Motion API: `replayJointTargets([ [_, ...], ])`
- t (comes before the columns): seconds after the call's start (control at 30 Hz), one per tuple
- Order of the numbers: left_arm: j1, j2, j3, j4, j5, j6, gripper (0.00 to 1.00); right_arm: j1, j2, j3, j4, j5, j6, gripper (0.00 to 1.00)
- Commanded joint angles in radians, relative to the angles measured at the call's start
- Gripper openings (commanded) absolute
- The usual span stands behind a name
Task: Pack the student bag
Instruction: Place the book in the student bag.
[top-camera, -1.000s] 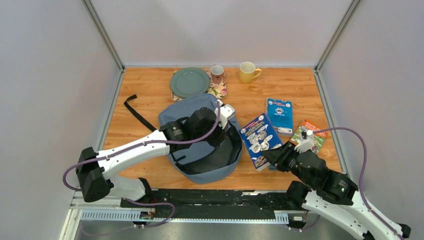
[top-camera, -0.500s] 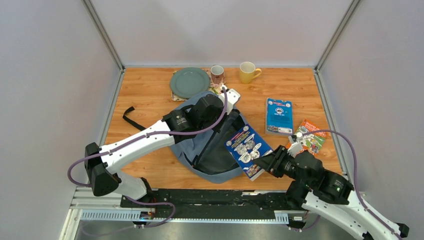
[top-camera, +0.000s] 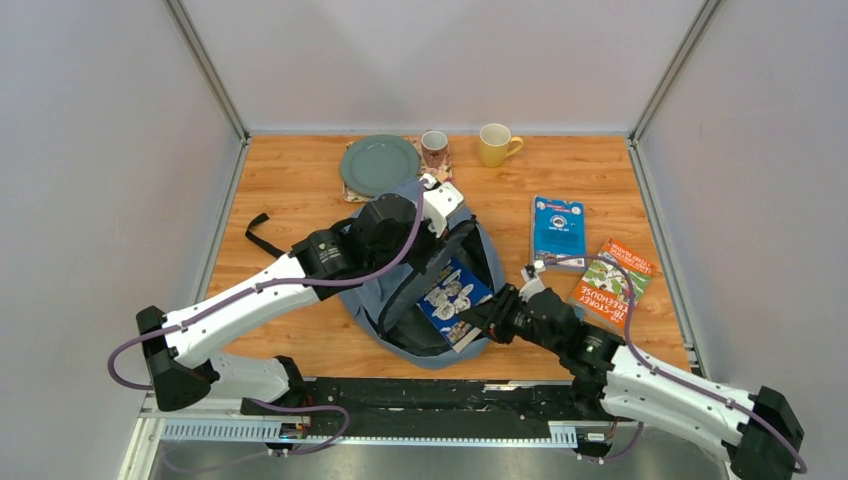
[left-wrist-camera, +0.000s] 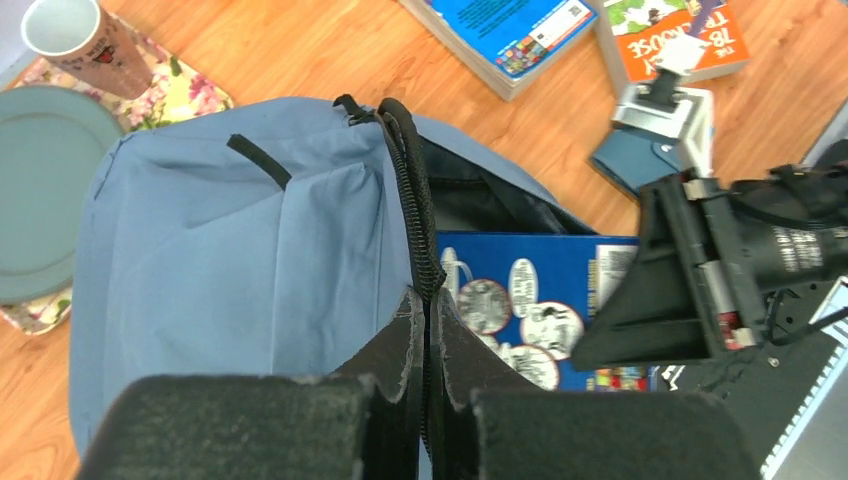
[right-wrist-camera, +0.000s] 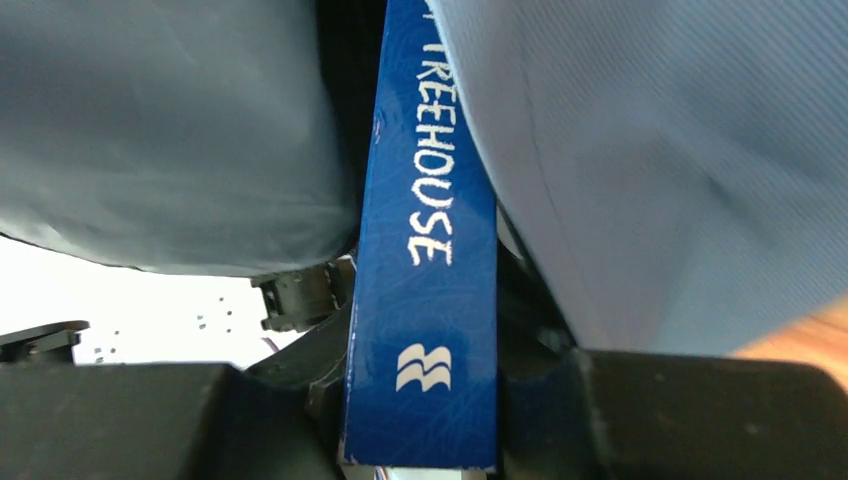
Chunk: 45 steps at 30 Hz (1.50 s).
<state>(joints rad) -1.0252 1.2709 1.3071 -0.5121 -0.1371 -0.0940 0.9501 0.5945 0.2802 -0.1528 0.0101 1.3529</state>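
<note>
A: Where is the student bag (left-wrist-camera: 230, 260) seen?

B: It is laid near the middle of the wooden table (top-camera: 290, 180), with its mouth turned toward the right arm. From above, a green plate (top-camera: 379, 165), a patterned mug (top-camera: 434, 148) and a yellow mug (top-camera: 494, 144) are seen along the far edge. The bag's top is just beside the plate.

A: What is added by the left wrist view?

B: The left gripper (left-wrist-camera: 425, 305) is shown pinched tight on the bag's black zipper edge, which is held up. From above, those fingers cannot be made out behind the wrist.

A: And the right gripper (top-camera: 480, 322)?

B: From above it is seen at the bag's mouth, clamped on the Treehouse book (top-camera: 452, 297). The cartoon cover is tilted partly into the dark opening. Only in the right wrist view can the blue spine be read, gripped between the two pads with grey-blue fabric on either side.

A: What is seen beyond the bag?

B: A second blue book (top-camera: 558, 230) and an orange book (top-camera: 610, 280) are seen on the table to the right, apart from the bag. The floral mat (left-wrist-camera: 190, 90) under the patterned mug is shown clearly only by the left wrist camera.
</note>
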Motion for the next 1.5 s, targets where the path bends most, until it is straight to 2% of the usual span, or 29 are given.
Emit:
replayJointTargets([
  [0.0,-0.001,-0.067,-0.002,0.132,0.071,0.031,0.0,-0.005,0.153,0.034,0.551,0.005,0.043,0.0],
  [0.07,-0.001,-0.062,-0.005,0.133,0.076,0.039,0.0,-0.005,0.235,0.005,0.719,0.005,0.075,0.0],
  [0.1,-0.003,-0.058,-0.006,0.133,0.077,0.04,0.0,-0.005,0.323,-0.009,0.869,-0.03,0.1,0.0],
  [0.2,-0.001,-0.044,0.0,0.109,0.07,0.054,0.0,-0.005,0.466,0.028,1.01,-0.085,0.121,0.0],
  [0.27,-0.001,-0.05,-0.006,0.11,0.08,0.053,0.0,-0.001,0.514,0.059,1.039,-0.102,0.12,0.0],
  [0.47,-0.001,-0.087,-0.026,0.141,0.106,0.043,0.0,0.013,0.71,0.195,0.998,-0.036,0.022,0.0],
  [0.6,-0.001,-0.097,-0.031,0.132,0.079,0.056,0.0,0.039,0.824,0.272,0.943,0.132,0.028,0.0],
  [0.77,-0.001,-0.111,-0.042,0.118,0.073,0.062,0.0,0.07,0.926,0.349,0.875,0.257,0.038,0.0],
  [0.9,-0.001,-0.13,-0.065,0.112,0.064,0.062,0.0,0.121,0.898,0.456,0.594,0.46,-0.003,0.02],
  [0.97,-0.001,-0.14,-0.083,0.115,0.06,0.063,0.0,0.124,0.903,0.482,0.549,0.459,-0.006,0.03],
  [1.13,-0.001,-0.162,-0.112,0.15,0.094,0.045,0.0,0.121,1.007,0.537,0.585,0.479,0.081,0.04],
  [1.23,-0.001,-0.166,-0.124,0.162,0.085,0.048,0.0,0.121,1.111,0.56,0.616,0.472,0.117,0.1],
  [1.3,-0.003,-0.169,-0.131,0.158,0.073,0.05,0.0,0.119,1.177,0.559,0.628,0.45,0.173,0.19],
  [1.43,-0.001,-0.185,-0.157,0.156,0.041,0.048,0.0,0.119,1.2,0.484,0.65,0.421,0.209,0.39],
  [1.47,-0.003,-0.189,-0.163,0.156,0.031,0.048,0.0,0.119,1.18,0.461,0.644,0.416,0.206,0.48],
])
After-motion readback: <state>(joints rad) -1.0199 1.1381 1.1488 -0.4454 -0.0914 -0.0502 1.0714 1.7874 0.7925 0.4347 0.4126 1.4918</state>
